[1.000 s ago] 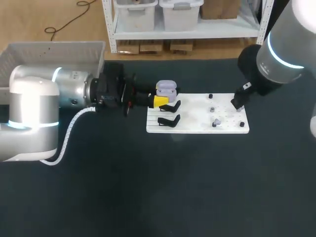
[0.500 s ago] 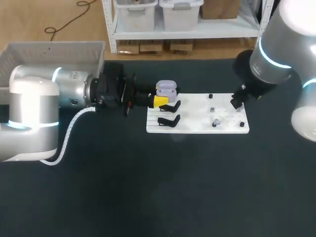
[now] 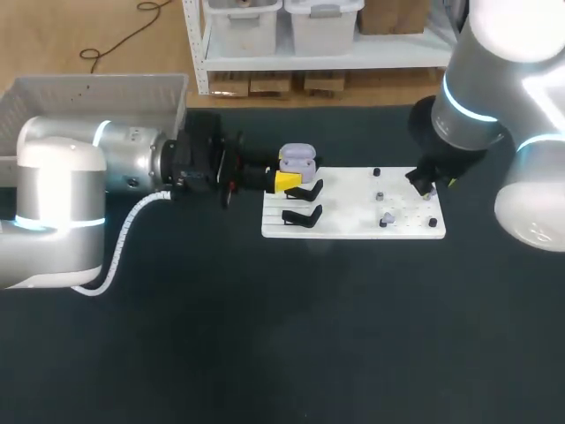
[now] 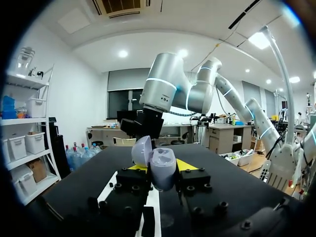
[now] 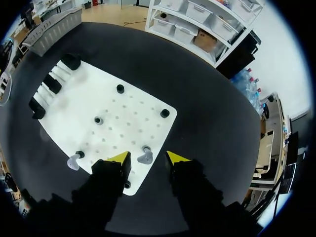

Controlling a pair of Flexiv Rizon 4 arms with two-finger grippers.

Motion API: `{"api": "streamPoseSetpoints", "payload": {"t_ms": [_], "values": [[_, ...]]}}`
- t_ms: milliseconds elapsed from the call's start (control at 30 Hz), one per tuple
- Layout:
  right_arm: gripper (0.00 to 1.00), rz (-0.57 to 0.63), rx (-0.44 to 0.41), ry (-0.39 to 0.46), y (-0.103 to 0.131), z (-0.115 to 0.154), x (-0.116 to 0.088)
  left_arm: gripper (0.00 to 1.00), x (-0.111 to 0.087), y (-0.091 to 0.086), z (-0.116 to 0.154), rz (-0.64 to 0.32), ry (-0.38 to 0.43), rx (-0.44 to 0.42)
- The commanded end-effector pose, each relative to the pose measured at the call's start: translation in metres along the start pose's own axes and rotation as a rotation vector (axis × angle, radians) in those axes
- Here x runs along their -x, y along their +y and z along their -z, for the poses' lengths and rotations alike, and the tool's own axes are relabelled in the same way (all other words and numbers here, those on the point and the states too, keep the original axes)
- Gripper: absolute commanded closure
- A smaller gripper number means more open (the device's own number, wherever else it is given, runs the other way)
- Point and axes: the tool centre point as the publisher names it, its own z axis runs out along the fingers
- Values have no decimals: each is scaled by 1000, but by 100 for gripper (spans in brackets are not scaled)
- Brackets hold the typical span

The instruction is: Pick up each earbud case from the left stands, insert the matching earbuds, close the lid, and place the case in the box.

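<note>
1. Now, your dark tabletop carries a white board; the box sits at its far left corner.
2. Your left pincer is clamped on the open-lidded earbud case, near the board's black stands.
3. Your right pincer hangs spread above one earbud.

A white perforated board with small black pegs lies flat on the dark table.
</note>
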Motion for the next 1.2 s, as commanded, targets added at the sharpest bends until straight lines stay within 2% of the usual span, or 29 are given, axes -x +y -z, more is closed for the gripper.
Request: {"api": "streamPoseSetpoints", "payload": {"t_ms": [33, 967, 1200], "values": [[57, 2, -20, -5, 1, -3, -3, 100, -1, 1, 0, 1, 1, -3], [66, 34, -66, -8, -3, -13, -4, 100, -1, 1, 0, 1, 1, -3], [73, 41, -70, -14, -4, -14, -3, 100, -1, 1, 0, 1, 1, -3]]}}
